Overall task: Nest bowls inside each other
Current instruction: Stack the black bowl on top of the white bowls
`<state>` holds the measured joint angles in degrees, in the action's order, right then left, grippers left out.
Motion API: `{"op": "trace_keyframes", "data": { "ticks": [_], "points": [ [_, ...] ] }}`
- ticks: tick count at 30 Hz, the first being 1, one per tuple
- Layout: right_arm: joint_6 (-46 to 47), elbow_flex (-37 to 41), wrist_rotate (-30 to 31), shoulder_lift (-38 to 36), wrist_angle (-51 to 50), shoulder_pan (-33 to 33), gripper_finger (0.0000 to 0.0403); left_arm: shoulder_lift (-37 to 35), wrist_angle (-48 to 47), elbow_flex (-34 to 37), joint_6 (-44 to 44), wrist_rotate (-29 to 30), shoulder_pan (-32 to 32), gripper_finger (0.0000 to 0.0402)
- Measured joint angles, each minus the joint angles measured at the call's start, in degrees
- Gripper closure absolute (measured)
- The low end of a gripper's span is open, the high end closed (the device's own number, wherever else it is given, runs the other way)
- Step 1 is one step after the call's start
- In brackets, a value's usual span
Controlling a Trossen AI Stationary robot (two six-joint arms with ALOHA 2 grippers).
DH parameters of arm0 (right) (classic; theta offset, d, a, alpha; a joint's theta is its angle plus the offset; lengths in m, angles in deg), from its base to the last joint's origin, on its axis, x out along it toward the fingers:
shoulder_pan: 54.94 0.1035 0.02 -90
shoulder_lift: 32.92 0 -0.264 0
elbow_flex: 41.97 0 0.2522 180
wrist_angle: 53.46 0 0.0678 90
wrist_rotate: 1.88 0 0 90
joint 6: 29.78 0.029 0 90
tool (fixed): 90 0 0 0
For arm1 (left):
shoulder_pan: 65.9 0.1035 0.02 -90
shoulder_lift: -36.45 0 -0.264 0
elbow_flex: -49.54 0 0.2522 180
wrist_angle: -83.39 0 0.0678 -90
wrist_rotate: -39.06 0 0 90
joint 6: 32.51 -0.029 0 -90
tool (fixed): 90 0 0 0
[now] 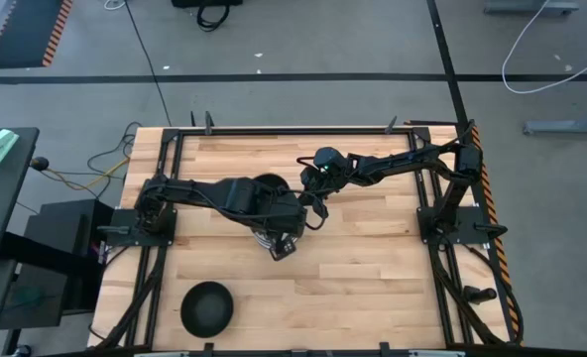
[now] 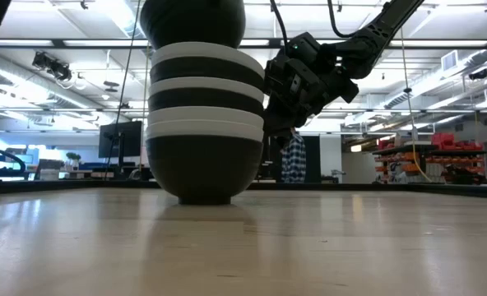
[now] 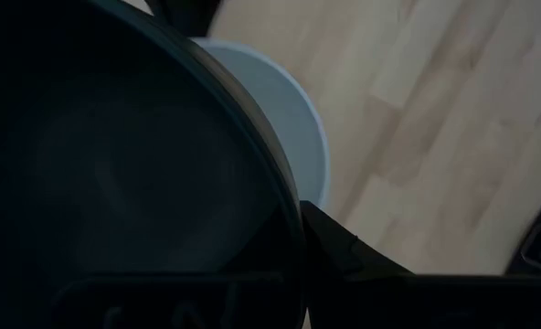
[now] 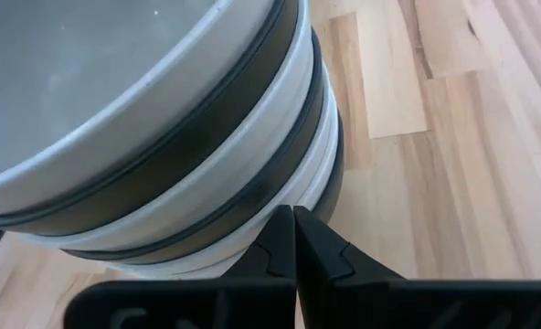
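A stack of nested black and white bowls [image 2: 202,123] stands on its black bottom bowl at the table's middle. It also shows in the right wrist view [image 4: 161,137], with a white bowl on top. My left gripper [image 1: 277,230] is shut on a black bowl [image 1: 266,188] above the stack. That bowl fills the left wrist view [image 3: 124,164], with a white bowl [image 3: 289,119] behind it. My right gripper [image 4: 293,239] is shut, close by the stack's right side [image 2: 297,90]. Another black bowl [image 1: 206,305] rests alone at the near left. My left gripper holds the black bowl by its rim [image 3: 298,233]. One finger [image 3: 344,256] lies outside the wall; the other is hidden in the dark inside. The bowl sits over the stack; whether it rests on it I cannot tell. My right gripper's shut fingertips [image 4: 280,233] stand against the stack's lower bowls; I cannot tell whether they touch.
Black frame rails [image 1: 165,149] run along the table's left, right and far sides. Bare wood [image 1: 373,288] lies to the near right of the stack.
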<state>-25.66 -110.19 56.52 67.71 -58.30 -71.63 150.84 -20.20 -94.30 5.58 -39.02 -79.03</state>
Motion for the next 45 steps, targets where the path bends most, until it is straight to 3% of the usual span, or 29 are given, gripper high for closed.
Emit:
{"op": "trace_keyframes", "data": {
  "ticks": [15,25,45],
  "points": [
    [-1.09,-0.04,3.65,-0.01,-2.60,2.77,0.0403,4.46,-0.10,0.13,-1.38,-2.17,0.17,0.0391],
    [-2.98,-0.04,8.54,-0.15,-10.83,0.21,0.0403,9.55,-0.12,0.22,-2.84,-4.09,0.49,0.0392],
    [-4.76,-0.04,11.64,-0.25,-14.55,0.22,0.0403,9.60,-0.21,1.51,0.33,-3.27,1.05,0.0391]
  ]
}}
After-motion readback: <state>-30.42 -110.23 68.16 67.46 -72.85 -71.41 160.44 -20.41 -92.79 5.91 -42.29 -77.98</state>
